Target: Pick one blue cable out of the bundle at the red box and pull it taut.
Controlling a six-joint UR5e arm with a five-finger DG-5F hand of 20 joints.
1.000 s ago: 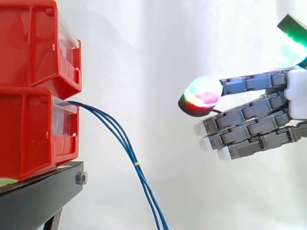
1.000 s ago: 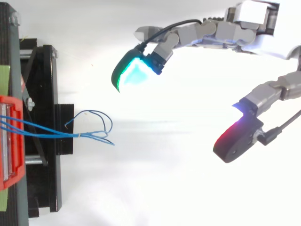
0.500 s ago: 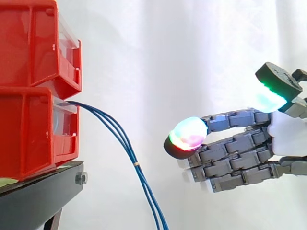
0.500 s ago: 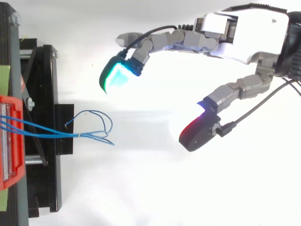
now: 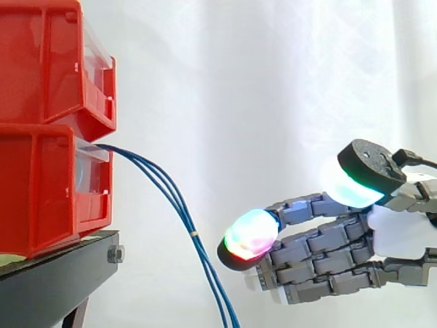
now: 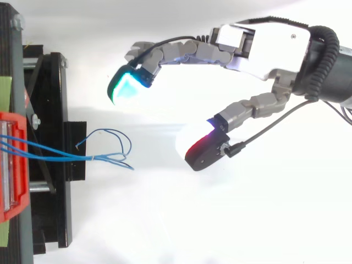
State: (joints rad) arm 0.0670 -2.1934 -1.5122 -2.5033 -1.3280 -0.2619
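We find the blue cables coming out of the front of the lower red bin and sagging down and to the right until they pass the bottom edge of the side view, with a small pale tie round them partway down. The hand sits to their right, low in that view and at about the height of the tie, and open curtain shows between the cables and its foremost glowing pad. From above, we see the cables run from the bin at the left edge across the black stand and end in loose loops and free tips just past the stand's edge. The hand reaches in from the right towards those loops but stays clear of them. Its fingers are stretched out and only gently bent, with the thumb spread well away from them, so we judge it wide apart, holding nothing and touching nothing. In the top view a cyan-green pad lies up and to the right of the loops, and a red-lit pad lies farther right, at about their level. In the side view a second pad, glowing green, stands above the fingers. An upper red bin is stacked on the lower one, both rest on the stand, and the white curtain hangs behind. We see nothing lying between the hand and the cables.
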